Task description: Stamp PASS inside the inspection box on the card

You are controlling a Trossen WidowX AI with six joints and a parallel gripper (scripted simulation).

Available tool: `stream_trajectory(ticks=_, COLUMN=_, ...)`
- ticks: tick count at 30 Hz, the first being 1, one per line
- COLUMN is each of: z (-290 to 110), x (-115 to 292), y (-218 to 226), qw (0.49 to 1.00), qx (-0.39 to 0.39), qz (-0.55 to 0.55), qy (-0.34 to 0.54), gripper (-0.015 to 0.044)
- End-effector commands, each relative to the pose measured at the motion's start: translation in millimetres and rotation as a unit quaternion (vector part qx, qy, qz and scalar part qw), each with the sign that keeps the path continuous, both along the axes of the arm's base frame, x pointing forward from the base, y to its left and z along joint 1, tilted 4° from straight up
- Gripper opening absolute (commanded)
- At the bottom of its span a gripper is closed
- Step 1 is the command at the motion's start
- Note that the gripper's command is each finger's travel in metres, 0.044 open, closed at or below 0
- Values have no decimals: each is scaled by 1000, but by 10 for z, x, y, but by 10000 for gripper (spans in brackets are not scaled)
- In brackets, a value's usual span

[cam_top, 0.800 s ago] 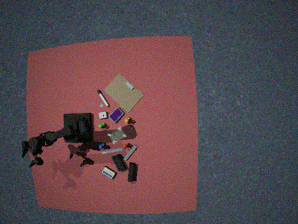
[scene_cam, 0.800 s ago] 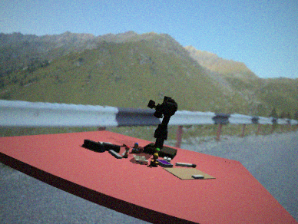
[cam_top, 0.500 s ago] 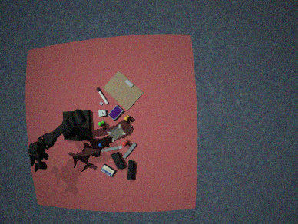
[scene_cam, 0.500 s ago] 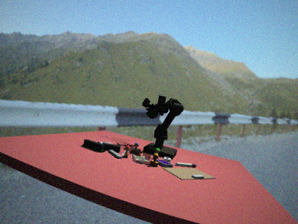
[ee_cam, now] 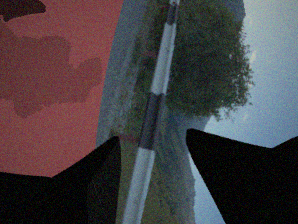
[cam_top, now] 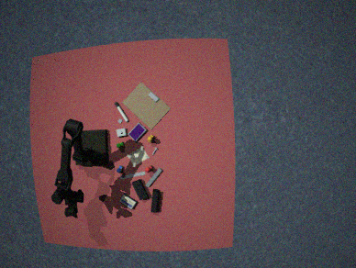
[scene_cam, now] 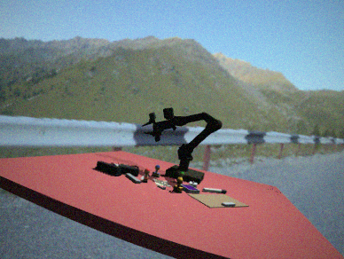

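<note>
Pincer [scene_cam: 156, 129]: half spread, pinching nothing, high in air over bench. Stamps: small coloured knobs well ahead and below; PASS one not readable. Purple pad [cam_top: 137, 132], tan card [cam_top: 146, 106] beyond. Step: approach, none gripped. Next: identify stamp, descend over it.

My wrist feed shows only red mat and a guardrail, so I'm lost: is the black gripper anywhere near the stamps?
Observer: No. The black gripper hangs high in the air, off to one side of the clutter.
Operator: Where are the stamps?
Observer: The small knobbed stamps, such as the yellow-topped one, are on the red mat.
Operator: And the ink pad?
Observer: The purple square ink pad lies by the tan card, next to that yellow-topped stamp.
</note>
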State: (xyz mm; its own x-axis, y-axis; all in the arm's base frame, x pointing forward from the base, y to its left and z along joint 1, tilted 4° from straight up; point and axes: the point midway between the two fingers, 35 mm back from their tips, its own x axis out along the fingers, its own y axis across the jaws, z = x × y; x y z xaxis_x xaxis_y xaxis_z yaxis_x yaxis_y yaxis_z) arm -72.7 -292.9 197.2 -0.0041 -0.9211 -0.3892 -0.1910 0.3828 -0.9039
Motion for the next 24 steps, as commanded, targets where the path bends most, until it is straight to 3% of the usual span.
stream_trajectory(ticks=1, z=-94, x=493, y=-64, qw=995, qx=41, qz=40, qy=-83, gripper=214)
stream_trajectory(ticks=13, z=-485, x=1977, y=384, qw=922, qx=267, qz=98, qy=-264, gripper=214)
stream_trajectory(ticks=24, z=-775, x=2794, y=1436, qw=837, qx=473, qz=51, qy=-269, gripper=214)
